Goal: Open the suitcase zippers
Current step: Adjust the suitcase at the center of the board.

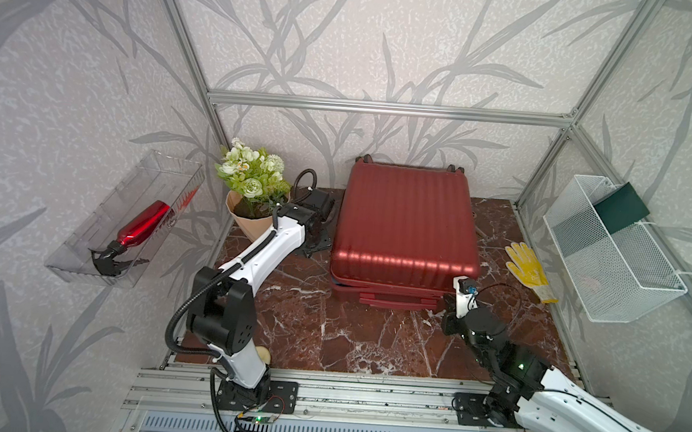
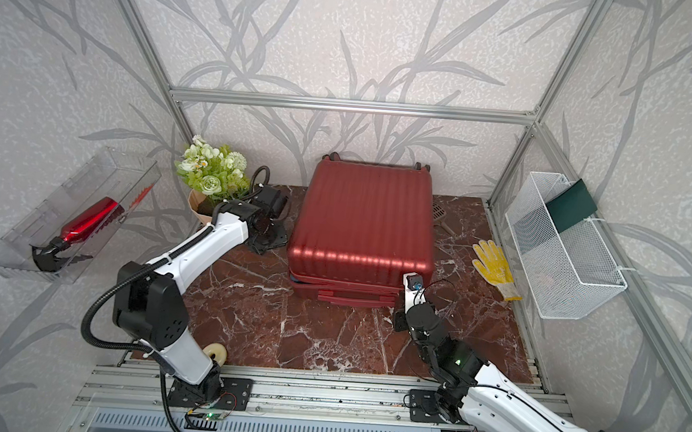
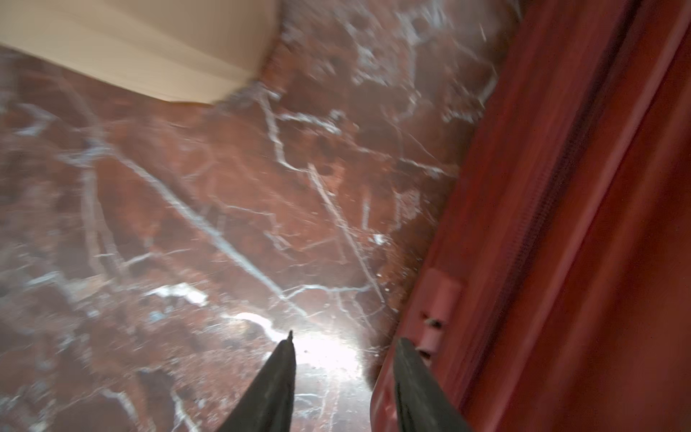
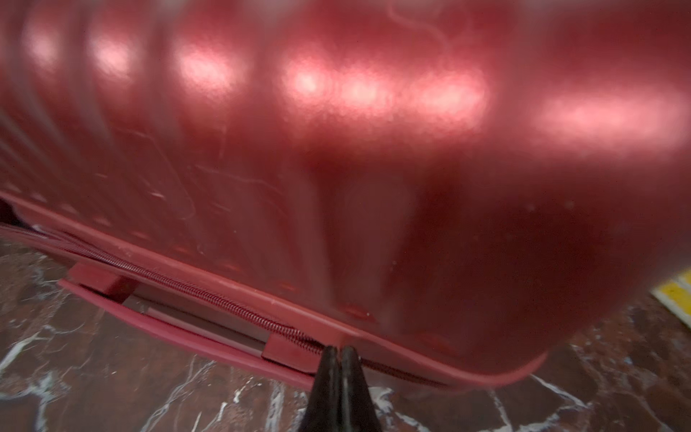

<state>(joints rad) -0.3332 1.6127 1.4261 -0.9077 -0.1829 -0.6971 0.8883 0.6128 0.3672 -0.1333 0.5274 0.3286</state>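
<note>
The red ribbed suitcase (image 1: 406, 221) (image 2: 365, 218) lies flat at the back middle of the marble table. At its front left corner the halves gape a little and light blue (image 1: 341, 284) shows. The red zippers' track (image 4: 209, 295) runs along the front seam above the pull-out handle (image 4: 168, 321). My right gripper (image 4: 339, 349) is shut, its tips pressed on that track near the front right corner; no pull tab shows between them. My left gripper (image 3: 346, 340) is open over bare marble beside the case's left side (image 3: 598, 262), where the track (image 3: 549, 194) also runs. One fingertip (image 3: 404, 348) is close to the shell.
A pot of flowers (image 1: 254, 190) stands just behind the left arm. A yellow glove (image 1: 527, 275) lies right of the case. A white mesh basket (image 1: 612, 252) hangs on the right wall. A clear tray with a red spray bottle (image 1: 143, 223) hangs on the left.
</note>
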